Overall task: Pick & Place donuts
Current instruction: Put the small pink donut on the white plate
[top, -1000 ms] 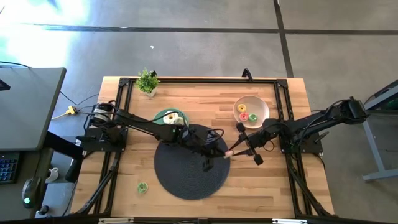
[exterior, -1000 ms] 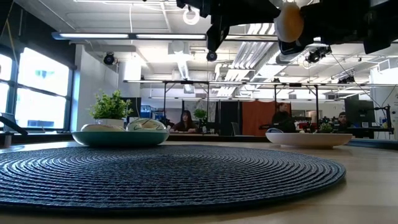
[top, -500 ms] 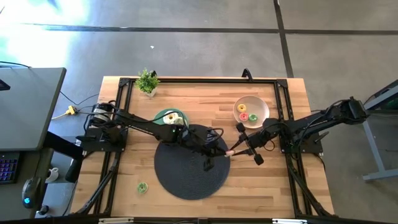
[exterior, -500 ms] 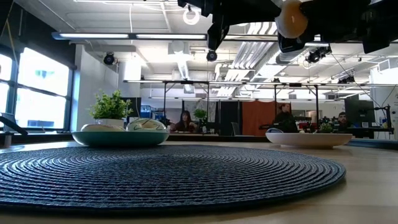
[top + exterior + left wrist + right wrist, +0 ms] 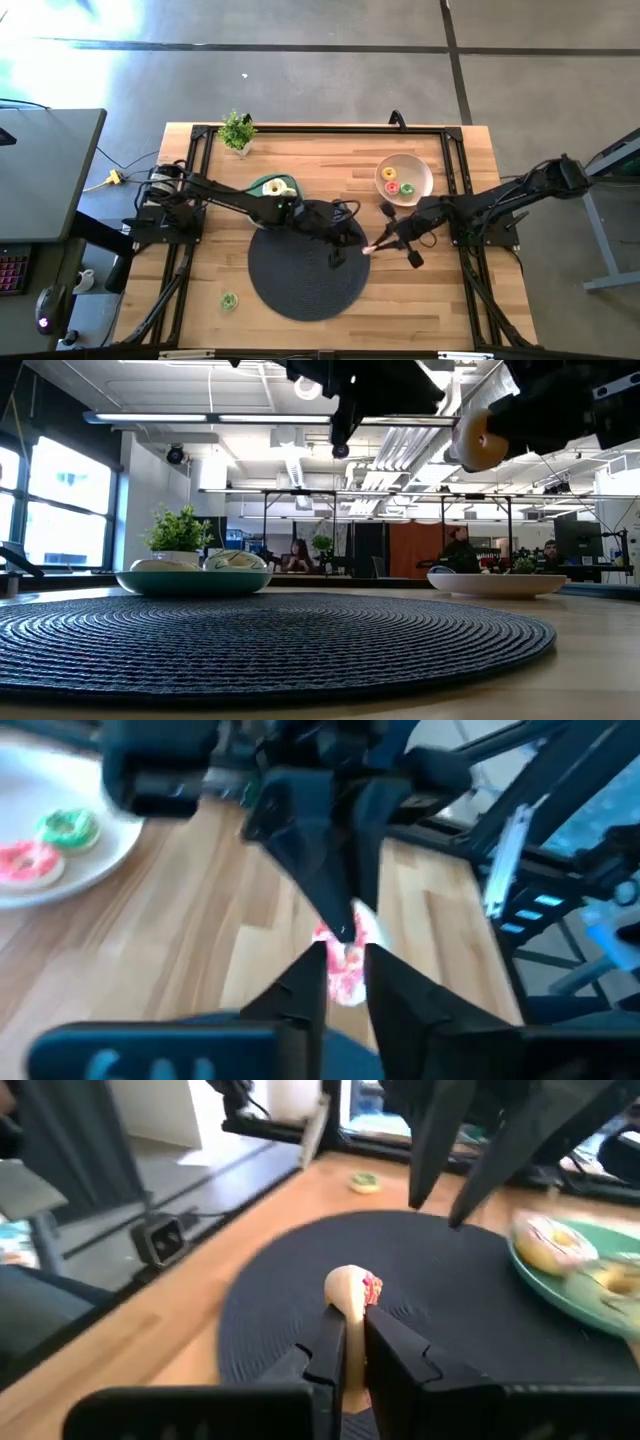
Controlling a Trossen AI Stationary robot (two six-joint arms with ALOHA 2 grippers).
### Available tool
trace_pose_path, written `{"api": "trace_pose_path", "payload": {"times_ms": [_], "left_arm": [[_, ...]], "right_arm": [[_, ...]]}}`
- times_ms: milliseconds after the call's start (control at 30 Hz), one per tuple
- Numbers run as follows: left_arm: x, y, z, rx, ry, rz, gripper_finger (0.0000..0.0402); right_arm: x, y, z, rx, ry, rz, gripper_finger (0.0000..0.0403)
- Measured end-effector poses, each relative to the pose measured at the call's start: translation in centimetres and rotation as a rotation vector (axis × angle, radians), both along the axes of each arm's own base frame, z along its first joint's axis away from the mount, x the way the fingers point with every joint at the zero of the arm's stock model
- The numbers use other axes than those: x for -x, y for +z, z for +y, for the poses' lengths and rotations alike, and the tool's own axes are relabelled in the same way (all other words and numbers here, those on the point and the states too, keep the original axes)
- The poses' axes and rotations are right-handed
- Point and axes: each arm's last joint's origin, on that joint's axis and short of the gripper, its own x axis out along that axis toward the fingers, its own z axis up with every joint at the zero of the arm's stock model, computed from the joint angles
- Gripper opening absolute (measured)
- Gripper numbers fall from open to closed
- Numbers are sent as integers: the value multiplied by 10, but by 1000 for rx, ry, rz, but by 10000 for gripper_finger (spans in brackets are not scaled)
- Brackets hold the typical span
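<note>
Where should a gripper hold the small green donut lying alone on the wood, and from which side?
Probably across its outer rim, from straight above: the green donut lies flat on the table, clear of the mat, with open wood all round.

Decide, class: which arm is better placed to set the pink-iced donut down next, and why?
Probably the right. The right gripper is already shut on the pink-iced donut, holding it above the dark mat's edge. The left gripper hangs just beside it over the mat, holding nothing visible.

Pink-iced donut (image 5: 352, 1292), apparently sprinkled; dark ribbed mat (image 5: 305, 290); mint-green plate (image 5: 262, 184).
</note>
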Motion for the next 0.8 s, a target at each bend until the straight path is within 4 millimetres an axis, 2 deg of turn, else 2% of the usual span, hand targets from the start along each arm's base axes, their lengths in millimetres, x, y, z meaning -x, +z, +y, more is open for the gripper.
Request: {"api": "trace_pose_path", "payload": {"times_ms": [100, 233, 267, 400, 433, 533, 800], "left_arm": [[1, -3, 4, 6, 28, 38, 102], [3, -9, 6, -6, 44, 103, 134], [4, -10, 6, -8, 56, 110, 137], [5, -11, 7, -5, 78, 127, 140], [5, -12, 7, -3, 77, 128, 140], [4, -11, 6, -1, 75, 123, 140], [4, -11, 6, 0, 73, 123, 140]], "right_arm": [[1, -6, 1, 16, -136, 71, 21], [4, -13, -5, 134, -444, 140, 8], [4, -14, -8, 190, -550, 166, 8], [12, -8, -27, 354, -1161, 175, 18], [14, -8, -32, 404, -1257, 180, 21], [19, -7, -45, 476, -1376, 230, 25], [34, -28, -94, 283, -1517, 431, 9]]}}
